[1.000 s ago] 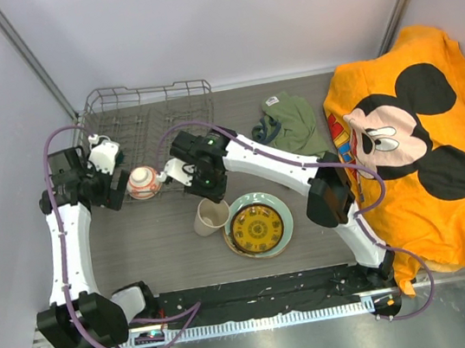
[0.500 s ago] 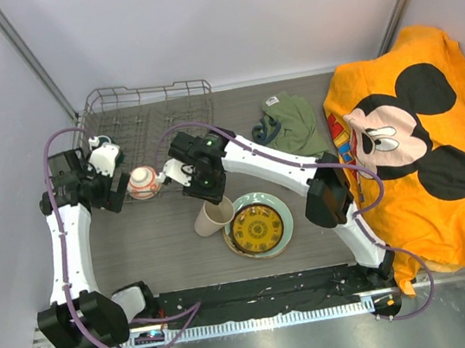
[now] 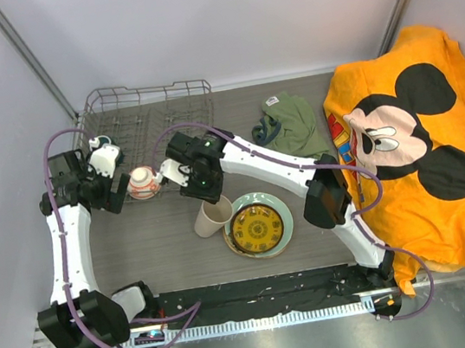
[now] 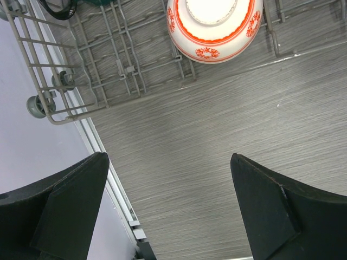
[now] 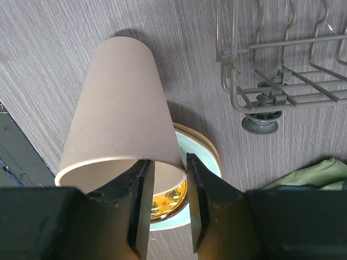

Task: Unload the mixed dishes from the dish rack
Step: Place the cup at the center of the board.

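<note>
The grey wire dish rack (image 3: 152, 107) stands at the back left. The red-and-white bowl (image 3: 141, 183) lies at its front edge, base toward the left wrist camera (image 4: 214, 32). My left gripper (image 3: 122, 193) is open and empty over bare table just left of the bowl (image 4: 168, 157). My right gripper (image 3: 208, 197) is part open at the rim of the beige cup (image 5: 119, 103), one finger inside and one outside. The cup (image 3: 211, 219) is tilted beside the pale green plate (image 3: 280, 211). The yellow patterned plate (image 3: 256, 227) lies on that plate. I cannot see the floral plate.
An olive-green cloth (image 3: 291, 126) lies right of the rack. An orange Mickey Mouse towel (image 3: 412, 147) covers the right side. The rack's corner and foot (image 5: 260, 122) are close to the right gripper. The table's left edge rail (image 4: 108, 173) runs under the left gripper.
My right gripper has shifted slightly left and back over the cup, and the cup leans a little more. The left arm and the bowl have hardly moved.
</note>
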Available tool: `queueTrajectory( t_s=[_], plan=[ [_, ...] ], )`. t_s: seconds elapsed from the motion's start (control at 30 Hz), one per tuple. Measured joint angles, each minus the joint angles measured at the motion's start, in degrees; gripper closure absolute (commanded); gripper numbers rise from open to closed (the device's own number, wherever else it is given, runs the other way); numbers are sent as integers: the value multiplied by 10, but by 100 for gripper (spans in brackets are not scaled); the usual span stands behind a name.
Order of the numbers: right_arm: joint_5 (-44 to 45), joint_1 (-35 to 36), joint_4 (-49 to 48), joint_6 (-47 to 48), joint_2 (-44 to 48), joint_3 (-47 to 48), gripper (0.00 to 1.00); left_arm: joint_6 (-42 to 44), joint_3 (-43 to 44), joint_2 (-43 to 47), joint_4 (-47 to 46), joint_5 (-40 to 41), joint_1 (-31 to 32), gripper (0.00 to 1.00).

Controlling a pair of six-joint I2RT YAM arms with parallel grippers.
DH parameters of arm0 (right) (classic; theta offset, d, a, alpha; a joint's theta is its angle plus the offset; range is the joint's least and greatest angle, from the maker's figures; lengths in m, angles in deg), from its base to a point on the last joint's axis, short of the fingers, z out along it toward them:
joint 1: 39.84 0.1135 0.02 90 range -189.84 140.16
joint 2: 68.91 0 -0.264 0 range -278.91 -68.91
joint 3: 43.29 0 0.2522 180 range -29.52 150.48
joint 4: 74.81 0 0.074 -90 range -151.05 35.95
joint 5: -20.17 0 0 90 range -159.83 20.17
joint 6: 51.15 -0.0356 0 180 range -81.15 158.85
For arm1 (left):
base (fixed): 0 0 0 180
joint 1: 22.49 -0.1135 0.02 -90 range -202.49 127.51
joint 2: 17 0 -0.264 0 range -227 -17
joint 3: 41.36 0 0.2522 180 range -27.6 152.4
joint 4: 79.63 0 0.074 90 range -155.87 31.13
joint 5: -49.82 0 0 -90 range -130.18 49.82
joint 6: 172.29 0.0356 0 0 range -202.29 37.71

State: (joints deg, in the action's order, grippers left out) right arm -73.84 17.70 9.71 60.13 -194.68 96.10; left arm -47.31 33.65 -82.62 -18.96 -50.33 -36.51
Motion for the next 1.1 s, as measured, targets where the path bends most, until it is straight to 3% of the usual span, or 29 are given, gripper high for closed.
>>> queueTrajectory(
  t_s=[1.1],
  plan=[
    [13, 18, -4, -1, -29, 35, 65, 15, -17, 6, -4, -6, -19, 0]
  ],
)
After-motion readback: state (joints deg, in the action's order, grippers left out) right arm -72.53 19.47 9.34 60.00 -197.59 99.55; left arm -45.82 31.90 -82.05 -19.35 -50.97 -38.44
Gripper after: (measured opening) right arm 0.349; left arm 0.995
